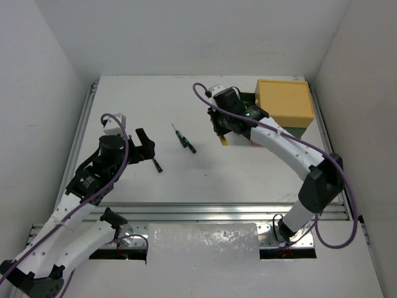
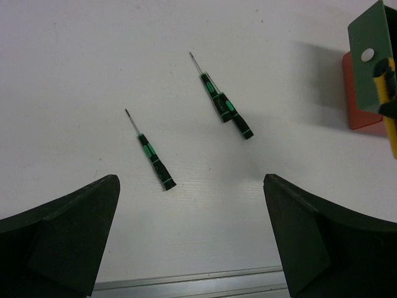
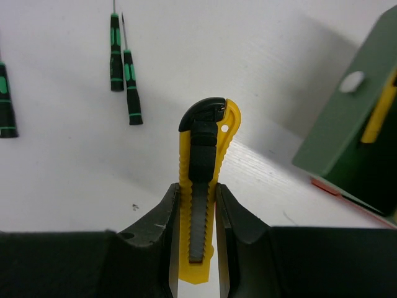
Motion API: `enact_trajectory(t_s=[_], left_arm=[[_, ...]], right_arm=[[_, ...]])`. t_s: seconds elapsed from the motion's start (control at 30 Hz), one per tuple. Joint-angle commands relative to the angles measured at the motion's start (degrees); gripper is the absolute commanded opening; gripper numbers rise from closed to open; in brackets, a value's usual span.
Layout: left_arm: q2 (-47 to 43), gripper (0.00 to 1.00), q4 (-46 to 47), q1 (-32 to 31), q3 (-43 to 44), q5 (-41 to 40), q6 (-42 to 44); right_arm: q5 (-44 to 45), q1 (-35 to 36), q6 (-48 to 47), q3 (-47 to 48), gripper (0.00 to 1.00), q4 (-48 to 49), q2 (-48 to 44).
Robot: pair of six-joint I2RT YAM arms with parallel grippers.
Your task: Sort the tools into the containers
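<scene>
Right pincer (image 3: 197,205) clamped the utility knife (image 3: 201,161) mid-body, rear end outward, beside the green drawer (image 3: 347,130), likely staged for drop-in. Left pincer (image 2: 191,186) was wide and empty above three screwdrivers (image 2: 152,158) on the desk (image 2: 74,74).

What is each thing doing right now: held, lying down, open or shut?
Yellow-and-black plastic utility knife, held in the right tool.
Right tool, shut on the knife.
Left tool, open and empty.
Two thin black-and-green screwdrivers, lying flat, side by side.
Third black-and-green screwdriver, lying flat, alone.
</scene>
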Motion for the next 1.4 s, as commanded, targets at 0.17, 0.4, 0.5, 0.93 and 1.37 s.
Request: enact_trajectory(t_s=[0.17, 0.4, 0.5, 0.93, 1.37], left_arm=[[-3.75, 1.0, 0.51, -0.41, 0.99, -7.02, -2.09], [-2.09, 1.0, -0.55, -0.41, 1.26, -10.98, -3.15], [-1.03, 1.0, -0.46, -0.41, 1.52, -12.21, -3.15], [2.31, 1.0, 0.68, -0.41, 1.52, -12.04, -1.22], [1.69, 1.0, 0.95, -0.41, 1.26, -10.55, -0.78]], right_arm=[[13.0, -0.02, 0.04, 0.19, 0.1, -0.96, -11.08], [17.49, -2.65, -1.81, 3.96, 0.1, -0.26, -9.86], [18.45, -3.88, -3.3, 7.73, 0.09, -0.08, -6.53], [16.17, -13.11, -6.99, 16.53, 0.1, 3.61, 5.78], [15.29, -15.66, -7.87, 28.49, 0.27, -1.57, 18.44]])
